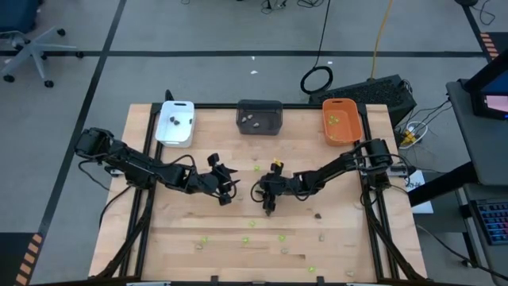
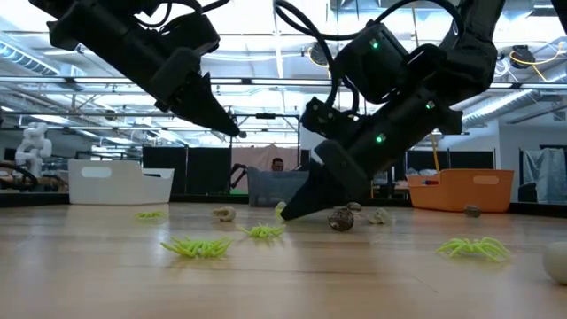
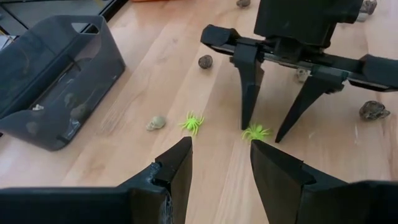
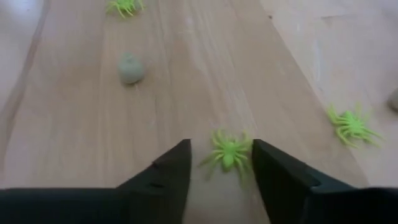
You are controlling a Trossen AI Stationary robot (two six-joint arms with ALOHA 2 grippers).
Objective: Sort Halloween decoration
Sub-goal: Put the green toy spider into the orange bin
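1. High view: a pale wooden table [image 1: 198, 262] stood on a grey floor, with a white tray [image 1: 175, 123], a dark grey tray [image 1: 259, 116] and an orange tray [image 1: 342, 121] along its far edge. The Halloween decoration lay scattered over the near half. The right gripper [image 1: 268, 204] was low at mid-table; the left gripper [image 1: 228, 193] waited just beside it, to its left.
2. Low view: the background showed a workshop room with ceiling lights. The right gripper's tips sat at the board.
3. Left wrist view: the right gripper's two fingers stood spread, straddling a lime green spider [image 3: 255, 131] on the wood. The left gripper's own fingers were parted and empty.
4. Right wrist view: the same spider [image 4: 228, 151] lay between the open jaws, nearer one finger than the other, body roughly in line with the fingers. Nothing was gripped. Judgement: the right arm was plainly nearer; closing straight should take it.
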